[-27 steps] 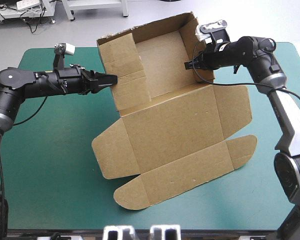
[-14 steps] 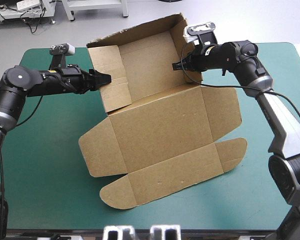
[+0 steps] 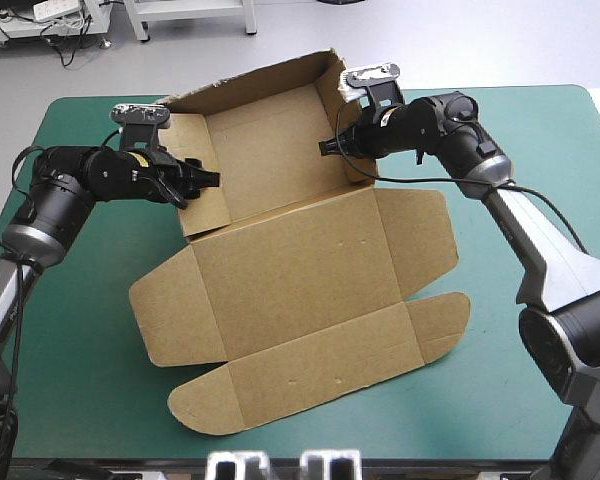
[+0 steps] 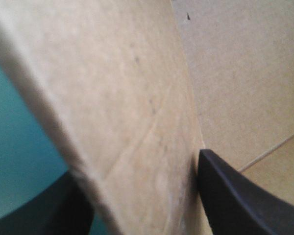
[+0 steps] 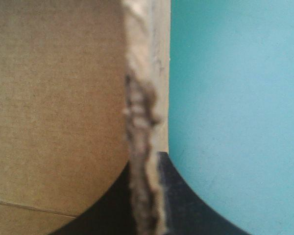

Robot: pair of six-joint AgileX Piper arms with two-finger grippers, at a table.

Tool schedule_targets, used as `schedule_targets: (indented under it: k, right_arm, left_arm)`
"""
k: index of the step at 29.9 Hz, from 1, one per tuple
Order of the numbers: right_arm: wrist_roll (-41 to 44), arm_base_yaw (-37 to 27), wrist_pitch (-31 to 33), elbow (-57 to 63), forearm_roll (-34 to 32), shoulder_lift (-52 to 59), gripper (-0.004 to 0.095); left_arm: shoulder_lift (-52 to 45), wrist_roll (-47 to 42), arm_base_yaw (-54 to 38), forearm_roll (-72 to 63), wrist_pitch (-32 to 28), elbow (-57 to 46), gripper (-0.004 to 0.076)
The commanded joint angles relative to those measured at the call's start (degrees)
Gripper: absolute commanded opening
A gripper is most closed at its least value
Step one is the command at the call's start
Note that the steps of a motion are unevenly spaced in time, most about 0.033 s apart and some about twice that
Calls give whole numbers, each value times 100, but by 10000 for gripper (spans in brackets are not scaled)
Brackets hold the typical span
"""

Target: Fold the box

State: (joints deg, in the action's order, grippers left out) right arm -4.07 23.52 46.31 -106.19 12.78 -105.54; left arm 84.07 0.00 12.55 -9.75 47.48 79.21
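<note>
The brown box [image 3: 290, 280] lies on the table with its far part raised into a tray: back wall and two side walls up, lid and rounded flaps flat toward the front. My left gripper [image 3: 208, 180] is part open around the box's left side wall [image 3: 192, 195]. In the left wrist view that wall [image 4: 127, 112] fills the space between my black fingers [image 4: 235, 196]. My right gripper [image 3: 330, 148] is shut on the right side wall [image 3: 355, 150]. The right wrist view shows that wall's rough cut edge [image 5: 144, 107] pinched in the gripper [image 5: 147, 200].
The teal-green cover [image 3: 70, 340] shows on every side of the box. The front rounded flap [image 3: 210, 405] ends near the table's front edge. The raised back wall [image 3: 260, 85] stands at the far edge.
My right gripper has carried the box toward the table's left and turned it a little. The right side wall stays held, and the flat lid has slid left with it.
</note>
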Motion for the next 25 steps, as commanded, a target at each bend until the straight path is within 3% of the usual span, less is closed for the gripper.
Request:
schedule_targets:
  k: [1, 5, 8, 11, 17, 25]
  right_arm:
    - [104, 59, -476, -188, 422, 352, -24]
    - [113, 59, -407, -188, 422, 352, -24]
    - [155, 59, -371, -188, 458, 352, -24]
    - [153, 59, -381, -188, 536, 352, -24]
    - [86, 59, -202, -188, 568, 352, -24]
    - [87, -31, 989, -188, -612, 349, -24]
  left_arm:
    - [-43, -471, 120, 13, -483, 179, 426]
    - [212, -697, 120, 14, -470, 179, 425]
    - [342, -1058, 120, 14, -552, 179, 376]
    - [397, -1146, 120, -6, -567, 179, 284]
    - [397, -972, 120, -7, -491, 179, 6]
    - [508, 446, 120, -832, -418, 206, -10]
